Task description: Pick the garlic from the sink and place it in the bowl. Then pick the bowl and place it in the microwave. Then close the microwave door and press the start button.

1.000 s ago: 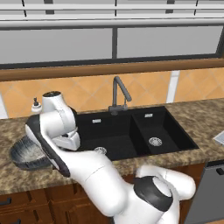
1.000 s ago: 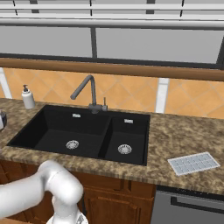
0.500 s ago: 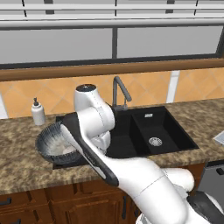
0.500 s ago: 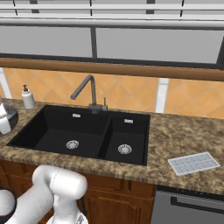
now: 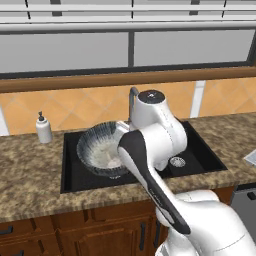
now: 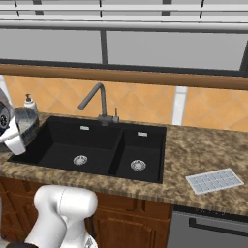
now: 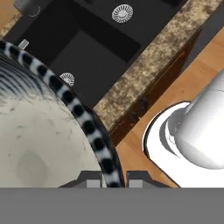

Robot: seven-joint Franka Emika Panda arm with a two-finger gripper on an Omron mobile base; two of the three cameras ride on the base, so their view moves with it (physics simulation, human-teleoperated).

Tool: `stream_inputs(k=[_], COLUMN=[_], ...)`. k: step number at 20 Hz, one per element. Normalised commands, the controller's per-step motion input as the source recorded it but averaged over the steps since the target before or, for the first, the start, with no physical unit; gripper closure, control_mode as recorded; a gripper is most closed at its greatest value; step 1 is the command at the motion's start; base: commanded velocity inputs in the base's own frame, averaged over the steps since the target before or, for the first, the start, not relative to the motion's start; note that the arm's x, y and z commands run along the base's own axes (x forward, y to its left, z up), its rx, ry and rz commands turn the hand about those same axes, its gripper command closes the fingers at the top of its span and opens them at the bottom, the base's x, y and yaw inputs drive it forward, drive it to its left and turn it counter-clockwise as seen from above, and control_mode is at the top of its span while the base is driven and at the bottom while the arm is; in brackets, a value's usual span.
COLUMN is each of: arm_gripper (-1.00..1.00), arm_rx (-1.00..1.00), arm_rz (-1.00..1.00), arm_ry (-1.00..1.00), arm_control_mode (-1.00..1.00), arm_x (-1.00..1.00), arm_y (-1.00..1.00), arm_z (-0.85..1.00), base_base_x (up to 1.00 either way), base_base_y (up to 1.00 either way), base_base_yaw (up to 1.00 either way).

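My gripper (image 7: 112, 180) is shut on the rim of the bowl (image 7: 65, 97), with one fingertip on either side of the striped edge. I hold the bowl (image 5: 102, 147) tilted in the air above the wide left basin of the black sink (image 5: 80, 174), its pale inside facing the left base camera. At the left edge of the right base view the bowl (image 6: 26, 123) hangs over the sink (image 6: 97, 145). The garlic shows as a pale pinkish lump against the bowl's pale speckled inside. The microwave and its door are out of view.
A white soap dispenser (image 5: 43, 127) stands on the granite counter left of the sink. The grey faucet (image 6: 94, 99) rises behind the basins. A white grid mat (image 6: 214, 180) lies on the counter to the right. My own forearm (image 5: 150, 170) crosses in front of the sink.
The arm has swung the bowl up and to the right, from over the left counter to above the sink's wide basin. The gripper stayed shut on the rim.
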Motion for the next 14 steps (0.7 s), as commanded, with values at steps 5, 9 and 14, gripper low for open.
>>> stream_inputs(k=[5,9,14], arm_gripper=[1.00,1.00,1.00], arm_rx=[0.02,0.04,0.04], arm_rz=[-0.16,-0.16,-0.16], arm_ry=[-0.11,-0.02,0.01], arm_control_mode=[-1.00,-1.00,-1.00], arm_x=[-0.34,-0.35,-0.47], arm_y=[-0.97,-0.89,-0.76], arm_z=[0.31,0.31,0.37], base_base_x=[0.00,0.00,0.00], base_base_y=[0.00,0.00,0.00], base_base_yaw=[0.00,0.00,0.00])
